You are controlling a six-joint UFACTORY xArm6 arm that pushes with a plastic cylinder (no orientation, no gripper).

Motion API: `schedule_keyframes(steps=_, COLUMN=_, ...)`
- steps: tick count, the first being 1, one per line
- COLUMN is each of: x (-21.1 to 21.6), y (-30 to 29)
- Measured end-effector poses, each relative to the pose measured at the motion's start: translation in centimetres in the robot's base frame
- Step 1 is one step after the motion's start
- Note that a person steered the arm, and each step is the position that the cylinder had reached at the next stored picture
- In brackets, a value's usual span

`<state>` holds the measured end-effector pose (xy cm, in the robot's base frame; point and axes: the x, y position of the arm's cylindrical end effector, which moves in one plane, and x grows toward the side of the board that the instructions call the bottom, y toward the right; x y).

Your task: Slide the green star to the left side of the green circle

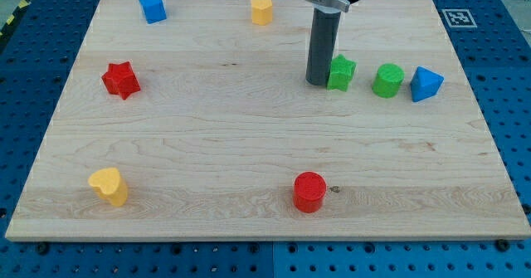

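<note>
The green star (pixel 341 71) is a small, bright block with stubby points, upright on the desk (pixel 249 145) — pale wood, set on a blue pegboard (pixel 498 46). It sits toward the view's upper right, near the green circle (pixel 387 80) on that block's left, with a blue triangular block (pixel 426 84) beyond. There are no jaws here — only a rod; my tip (pixel 319 82) touches the star's left side.

Rod's upper end cut off by the view's top edge. Rod covers left edge of green star (pixel 342 71); contact between my tip (pixel 319 82) and star cannot be confirmed. Marker tag (pixel 458 17) at bench (pixel 207 145) corner too small to read.
</note>
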<state>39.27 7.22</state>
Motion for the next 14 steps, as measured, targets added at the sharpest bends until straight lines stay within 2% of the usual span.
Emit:
schedule_keyframes(steps=2, x=-0.6, y=-0.8)
schedule_keyframes(steps=3, x=-0.6, y=1.0)
schedule_keyframes(steps=8, x=-0.6, y=1.5)
schedule_keyframes(steps=14, x=1.7, y=4.4)
